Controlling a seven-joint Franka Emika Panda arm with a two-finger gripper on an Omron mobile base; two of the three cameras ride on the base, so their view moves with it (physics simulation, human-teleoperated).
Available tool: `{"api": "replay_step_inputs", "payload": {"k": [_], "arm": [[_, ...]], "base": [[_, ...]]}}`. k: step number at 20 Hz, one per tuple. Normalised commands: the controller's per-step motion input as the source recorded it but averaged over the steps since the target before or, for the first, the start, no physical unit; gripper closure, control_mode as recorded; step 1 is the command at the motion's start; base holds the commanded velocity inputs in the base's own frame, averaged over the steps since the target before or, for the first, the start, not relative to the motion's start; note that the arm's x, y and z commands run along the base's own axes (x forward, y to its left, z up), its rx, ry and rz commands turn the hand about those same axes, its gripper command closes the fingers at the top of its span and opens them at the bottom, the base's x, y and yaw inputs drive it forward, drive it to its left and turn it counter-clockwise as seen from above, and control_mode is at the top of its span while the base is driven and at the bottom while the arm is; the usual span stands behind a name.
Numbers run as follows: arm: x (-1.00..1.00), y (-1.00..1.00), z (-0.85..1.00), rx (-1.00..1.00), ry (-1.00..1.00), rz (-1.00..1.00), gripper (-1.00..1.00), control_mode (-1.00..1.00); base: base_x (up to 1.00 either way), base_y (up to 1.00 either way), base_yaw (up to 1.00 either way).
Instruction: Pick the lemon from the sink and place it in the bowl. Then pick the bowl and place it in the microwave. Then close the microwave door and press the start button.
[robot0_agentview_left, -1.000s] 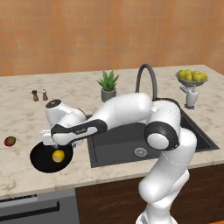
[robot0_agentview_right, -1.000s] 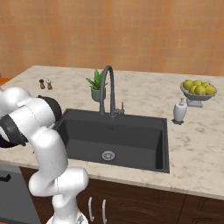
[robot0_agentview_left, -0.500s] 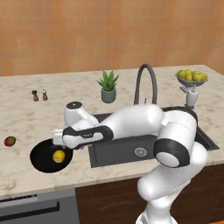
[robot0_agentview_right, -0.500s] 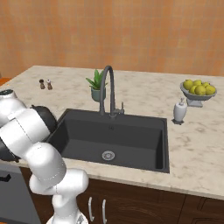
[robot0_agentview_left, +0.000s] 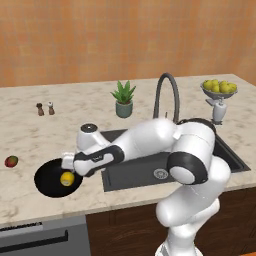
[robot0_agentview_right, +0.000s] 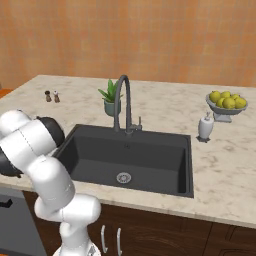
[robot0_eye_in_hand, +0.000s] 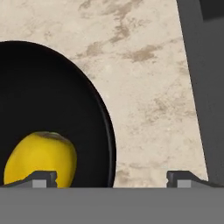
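Your tool (robot0_eye_in_hand: 111, 177) is hanging wide open and empty over the right-hand rim of the bowl (robot0_agentview_left: 50, 181), with one fingertip (robot0_eye_in_hand: 41, 177) over the lemon (robot0_agentview_left: 67, 178) and the other over bare counter (robot0_eye_in_hand: 153, 87). The lemon is lying inside the bowl, which is sitting on the counter just left of the sink (robot0_agentview_left: 150, 170), so you are looking at the first step as done and the bowl pick as the step in hand. Next you are needing to straddle the bowl's rim, close on it firmly, and lift level so the lemon is not rolling out.
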Motion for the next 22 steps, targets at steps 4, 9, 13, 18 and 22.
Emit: {"api": "replay_step_inputs", "payload": {"k": [4,9,13,18,22], "arm": [[0.19,0.26,-0.17,0.0,0.01,0.0,-1.0,-1.0],[0.1,0.13,-0.24,0.0,0.0,0.0,-1.0,-1.0],[0.0,0.01,-0.33,0.0,0.0,0.02,-1.0,-1.0],[-0.02,-0.24,-0.21,0.07,-0.01,0.02,-1.0,-1.0],[-0.16,-0.39,-0.08,0.1,-0.04,0.0,-1.0,-1.0]], "base": [[0.0,0.0,0.0],[0.0,0.0,0.0],[0.0,0.0,0.0],[0.0,0.0,0.0],[0.0,0.0,0.0]]}}
